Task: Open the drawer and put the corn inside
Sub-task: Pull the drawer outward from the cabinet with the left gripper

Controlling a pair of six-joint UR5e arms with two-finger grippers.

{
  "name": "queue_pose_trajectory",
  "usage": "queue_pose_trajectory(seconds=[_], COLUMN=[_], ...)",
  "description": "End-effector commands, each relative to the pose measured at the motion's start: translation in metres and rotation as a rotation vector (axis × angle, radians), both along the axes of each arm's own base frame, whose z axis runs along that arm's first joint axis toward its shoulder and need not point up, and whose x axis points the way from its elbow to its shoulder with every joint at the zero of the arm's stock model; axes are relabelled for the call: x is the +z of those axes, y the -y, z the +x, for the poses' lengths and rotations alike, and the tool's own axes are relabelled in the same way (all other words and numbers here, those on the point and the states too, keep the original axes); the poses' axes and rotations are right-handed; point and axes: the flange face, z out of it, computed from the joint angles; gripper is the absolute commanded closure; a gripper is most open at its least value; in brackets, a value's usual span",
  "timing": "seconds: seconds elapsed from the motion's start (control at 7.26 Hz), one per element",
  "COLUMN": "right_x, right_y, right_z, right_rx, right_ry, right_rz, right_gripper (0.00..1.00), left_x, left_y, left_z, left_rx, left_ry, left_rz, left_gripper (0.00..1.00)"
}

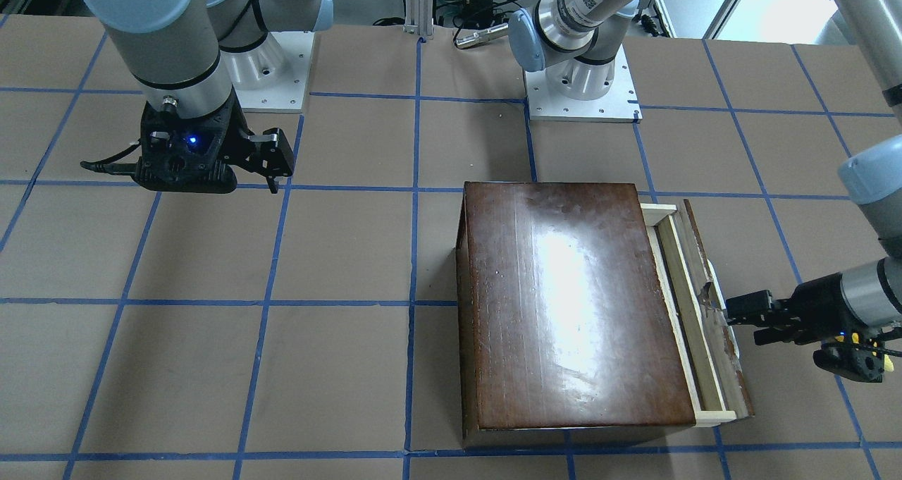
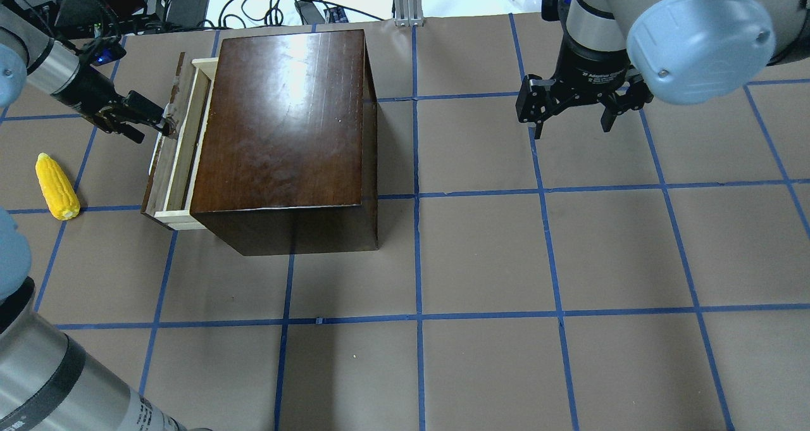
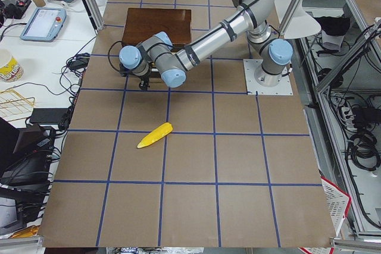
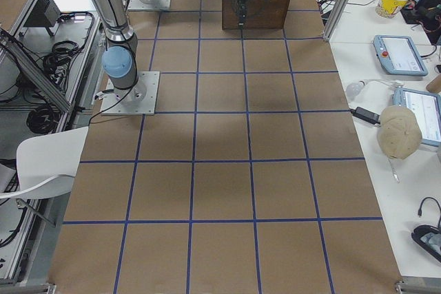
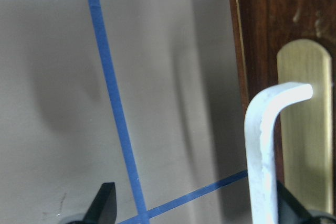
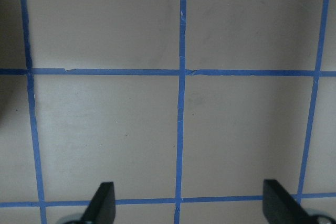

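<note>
- My left gripper [image 2: 154, 121] is at the drawer [image 2: 179, 146] front, upper left of the overhead view. Its fingers are spread, with the cream handle [image 5: 261, 150] between them.
- The drawer stands slightly out of the box [image 2: 285, 114], and its exposed strip shows pale wood.
- The corn [image 2: 57, 186] lies on the table [image 2: 569, 260] at the left edge, outside the drawer.
- My right gripper [image 2: 569, 111] hangs spread, upper right.

Silver tubing, pale-blue joint caps [image 2: 699, 35] everywhere; right tool [image 2: 571, 127] matte black, blue light glowing; left tool [image 1: 731, 309] black too; white screwed base plates [image 1: 620, 105].
</note>
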Motion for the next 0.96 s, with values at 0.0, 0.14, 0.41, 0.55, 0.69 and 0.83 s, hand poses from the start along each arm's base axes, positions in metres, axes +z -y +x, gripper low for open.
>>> queue_pose_trajectory(seconds=[0.0, 0.14, 0.41, 0.55, 0.69, 0.83], right_x=[0.0, 0.0, 0.0, 0.0, 0.0, 0.0], right_y=[0.0, 0.0, 0.0, 0.0, 0.0, 0.0], right_z=[0.0, 0.0, 0.0, 0.0, 0.0, 0.0], right_rx=[0.0, 0.0, 0.0, 0.0, 0.0, 0.0], right_ry=[0.0, 0.0, 0.0, 0.0, 0.0, 0.0], right_rz=[0.001, 0.001, 0.001, 0.001, -0.001, 0.001], right_gripper=[0.0, 0.0, 0.0, 0.0, 0.0, 0.0], left_x=[0.0, 0.001, 0.001, 0.001, 0.001, 0.0], left_y=[0.0, 0.0, -0.003, -0.004, -0.006, -0.008], left_z=[0.015, 0.016, 0.024, 0.029, 0.033, 0.039], left_rx=[0.015, 0.013, 0.024, 0.032, 0.034, 0.041], left_ry=[0.007, 0.016, 0.018, 0.019, 0.03, 0.035], left_rz=[-0.001, 0.0, 0.001, 0.002, 0.007, 0.01], left_gripper=[0.0, 0.0, 0.0, 0.0, 0.0, 0.0])
